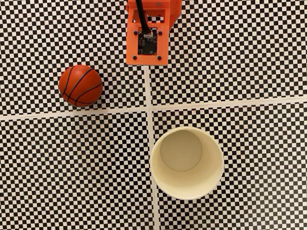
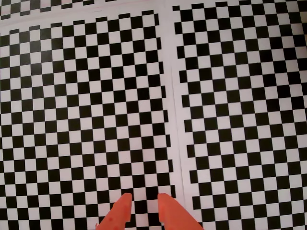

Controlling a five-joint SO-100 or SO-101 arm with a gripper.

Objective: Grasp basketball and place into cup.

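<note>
Seen from above in the fixed view, a bench (image 1: 52,169) covered in black-and-white checkerboard sheets carries two objects and the end of an orange robot arm (image 1: 150,26). The basketball (image 1: 81,86), orange-red with curved black seams, rests on the upper-left sheet, just above the pale horizontal seam between sheets and left of the vertical one. The cup (image 1: 187,162), cream-white and standing upright with its mouth open to the camera, sits on the lower-right sheet, its left rim close to the vertical seam; its pale interior holds nothing. Ball and cup lie well apart, on diagonally opposite sheets. The arm enters from the top edge of the bench near its middle, a dark circuit board and a black cable visible on its orange housing; it stands to the right of the ball without touching it, and the jaws cannot be made out from this angle. In the wrist view, the camera looks down on checkerboard sheets split by a pale seam (image 2: 169,120) running up the middle. The jaws (image 2: 145,197) show as two orange tips at the bottom edge, slightly parted with checker squares visible between them, holding nothing. Neither ball nor cup appears in this view.
</note>
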